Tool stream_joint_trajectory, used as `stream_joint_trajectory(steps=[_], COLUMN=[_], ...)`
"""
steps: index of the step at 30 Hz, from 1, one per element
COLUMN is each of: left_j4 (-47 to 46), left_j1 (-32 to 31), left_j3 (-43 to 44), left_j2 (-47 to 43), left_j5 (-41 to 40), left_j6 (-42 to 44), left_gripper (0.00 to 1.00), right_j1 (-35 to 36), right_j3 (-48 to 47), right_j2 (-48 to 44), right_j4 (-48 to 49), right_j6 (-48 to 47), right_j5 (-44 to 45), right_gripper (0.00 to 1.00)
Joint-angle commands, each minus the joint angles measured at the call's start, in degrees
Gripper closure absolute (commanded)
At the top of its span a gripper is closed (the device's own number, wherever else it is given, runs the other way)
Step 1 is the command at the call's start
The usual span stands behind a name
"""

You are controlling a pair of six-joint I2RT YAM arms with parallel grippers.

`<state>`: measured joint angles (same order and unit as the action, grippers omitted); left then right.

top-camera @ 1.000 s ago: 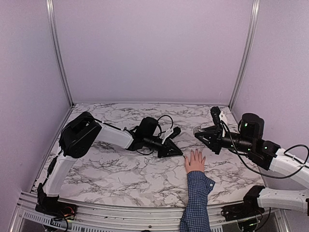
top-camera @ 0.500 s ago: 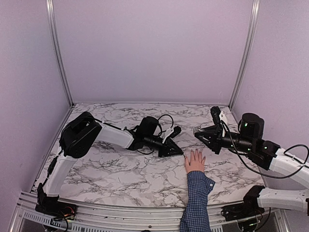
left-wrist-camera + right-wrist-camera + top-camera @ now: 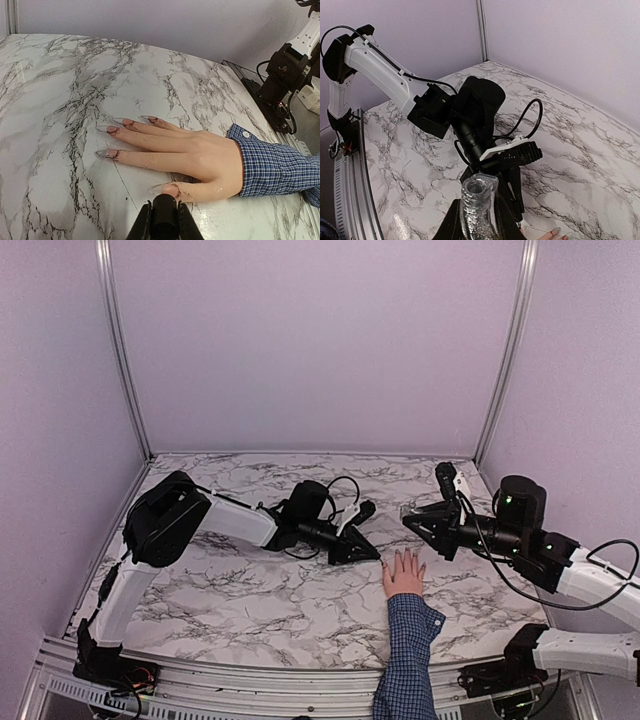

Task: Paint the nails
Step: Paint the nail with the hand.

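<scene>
A pale hand (image 3: 200,155) in a blue checked sleeve (image 3: 275,167) lies flat on the marble table, fingers spread; it also shows in the top view (image 3: 404,575). Its long clear nails (image 3: 106,129) have dark smears at their bases. My left gripper (image 3: 164,216) is shut on a dark round brush cap (image 3: 164,210), just short of the thumb nail (image 3: 161,188); the brush tip is hidden. In the top view the left gripper (image 3: 355,549) sits left of the hand. My right gripper (image 3: 479,220) is shut on an open, glittery grey bottle (image 3: 479,200), held above the table behind the hand (image 3: 412,518).
The marble table (image 3: 250,590) is walled in by lilac panels at the back and sides. The left arm and its cable (image 3: 470,120) stretch across the middle. The right arm's base (image 3: 285,75) stands beyond the sleeve.
</scene>
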<state>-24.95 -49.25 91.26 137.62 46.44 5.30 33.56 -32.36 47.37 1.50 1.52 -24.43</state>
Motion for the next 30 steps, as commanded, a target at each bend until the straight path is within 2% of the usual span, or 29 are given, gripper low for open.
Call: stream_joint_trajectory(steps=[1,17,30], left_j4=[0.6,0.6,-4.6], left_j1=[-0.3,0.0,0.0], left_j3=[2.2,0.2,-7.1], left_j2=[0.5,-2.1,-9.1], left_j5=[0.3,-1.6,-10.0], left_j6=[-0.4,0.0,-1.7], left_gripper=[1.0,1.0,1.0], right_j1=[-0.5,-0.4,-0.5], right_j3=[-0.5,-0.3,-0.3], right_j2=[0.0,-0.2,-0.9], right_j4=[1.7,2.0,2.1], right_j6=[0.4,0.6,0.7], right_j5=[-0.4,-0.5,-0.8], right_gripper=[1.0,1.0,1.0])
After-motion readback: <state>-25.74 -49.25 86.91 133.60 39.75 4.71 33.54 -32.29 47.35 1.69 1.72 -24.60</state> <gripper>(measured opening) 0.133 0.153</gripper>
